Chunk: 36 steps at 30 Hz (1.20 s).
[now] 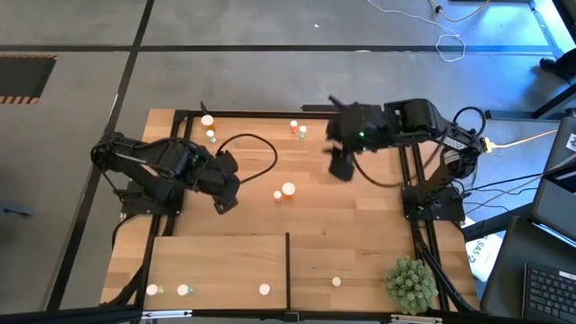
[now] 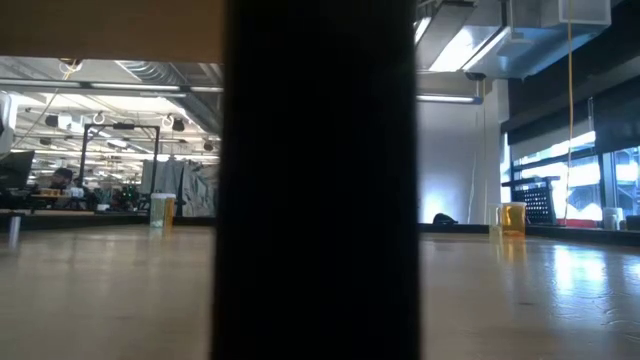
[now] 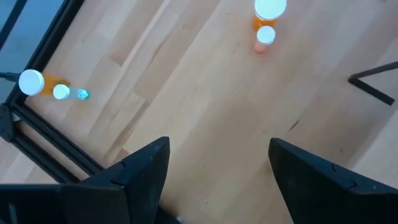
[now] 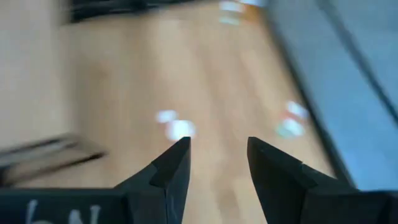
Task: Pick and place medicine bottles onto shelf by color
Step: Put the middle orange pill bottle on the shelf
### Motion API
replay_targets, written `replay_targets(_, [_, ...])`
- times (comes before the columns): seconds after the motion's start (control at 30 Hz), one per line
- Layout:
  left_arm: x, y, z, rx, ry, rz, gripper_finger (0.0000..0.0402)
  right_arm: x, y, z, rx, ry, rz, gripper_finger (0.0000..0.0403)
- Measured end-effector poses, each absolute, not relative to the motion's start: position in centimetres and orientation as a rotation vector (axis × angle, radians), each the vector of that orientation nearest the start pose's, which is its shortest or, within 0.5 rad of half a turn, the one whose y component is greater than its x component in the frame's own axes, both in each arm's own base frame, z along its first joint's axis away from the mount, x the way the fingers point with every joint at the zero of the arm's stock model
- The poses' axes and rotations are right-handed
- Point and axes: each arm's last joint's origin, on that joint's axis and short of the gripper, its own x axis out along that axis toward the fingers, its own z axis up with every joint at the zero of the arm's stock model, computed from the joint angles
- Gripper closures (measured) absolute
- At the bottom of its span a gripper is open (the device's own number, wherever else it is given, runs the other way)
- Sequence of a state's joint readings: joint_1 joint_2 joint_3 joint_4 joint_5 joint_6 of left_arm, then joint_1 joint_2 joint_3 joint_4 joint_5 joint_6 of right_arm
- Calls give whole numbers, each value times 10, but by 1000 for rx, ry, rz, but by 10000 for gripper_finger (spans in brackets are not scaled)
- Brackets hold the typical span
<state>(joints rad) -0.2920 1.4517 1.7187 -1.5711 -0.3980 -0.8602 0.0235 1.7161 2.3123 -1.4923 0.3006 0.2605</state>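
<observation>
Medicine bottles with white caps stand in pairs on the planked table: at the far left [image 1: 208,121], at the far middle [image 1: 294,128] and at the centre [image 1: 288,189]. Several more stand on the pale shelf [image 1: 225,256] along the near edge, on both sides of its dark divider [image 1: 288,270]. My left gripper [image 1: 223,202] hovers open left of the centre pair [image 3: 267,12], nothing between its fingers. My right gripper [image 1: 342,167] hangs open above the table's far right part. The right wrist view shows the centre pair [image 4: 179,129] ahead of the right gripper's empty fingers.
A spiky green plant ball [image 1: 412,283] sits at the near right corner. A black cable [image 1: 256,144] loops over the far middle of the table. Dark frame rails run along the table's edges. In the low view the divider [image 2: 318,180] blocks the middle.
</observation>
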Motion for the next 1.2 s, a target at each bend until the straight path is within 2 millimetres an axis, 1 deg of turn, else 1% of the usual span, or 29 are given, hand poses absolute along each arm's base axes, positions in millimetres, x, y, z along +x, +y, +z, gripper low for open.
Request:
replay_targets(0.07, [228, -54, 397, -328, 1068, 609, 132, 285, -9, 477, 106, 851, -437, 243])
replay_targets(0.13, [228, -52, 397, -343, 1063, 625, 132, 284, -14, 476, 115, 861, -449, 243])
replay_targets(0.17, [229, -51, 397, -347, 1062, 630, 132, 284, -16, 476, 128, 873, -430, 243])
replay_targets(0.27, [229, -48, 397, -352, 1059, 643, 132, 284, -17, 469, 154, 956, -281, 243])
replay_targets(0.43, [231, -40, 397, -337, 1064, 656, 132, 295, -13, 441, 218, 1107, -107, 243])
replay_targets(0.5, [231, -36, 397, -321, 1072, 652, 132, 300, -13, 429, 189, 1152, -54, 243])
replay_targets(0.57, [227, -33, 401, -311, 1065, 638, 132, 304, -13, 416, 127, 1189, -15, 243])
replay_targets(0.63, [221, -32, 405, -305, 1054, 627, 132, 311, -13, 406, 90, 1191, 9, 243])
replay_targets(0.8, [209, -29, 413, -302, 1021, 601, 132, 324, -12, 380, 110, 1188, 92, 243])
replay_targets(0.97, [197, -27, 420, -315, 982, 587, 132, 332, -12, 365, 134, 1180, 78, 242])
replay_targets(1.03, [195, -27, 422, -320, 973, 583, 132, 333, -13, 365, 139, 1166, 59, 239])
replay_targets(1.2, [195, -27, 422, -319, 974, 583, 132, 336, -16, 365, 142, 1139, -91, 218])
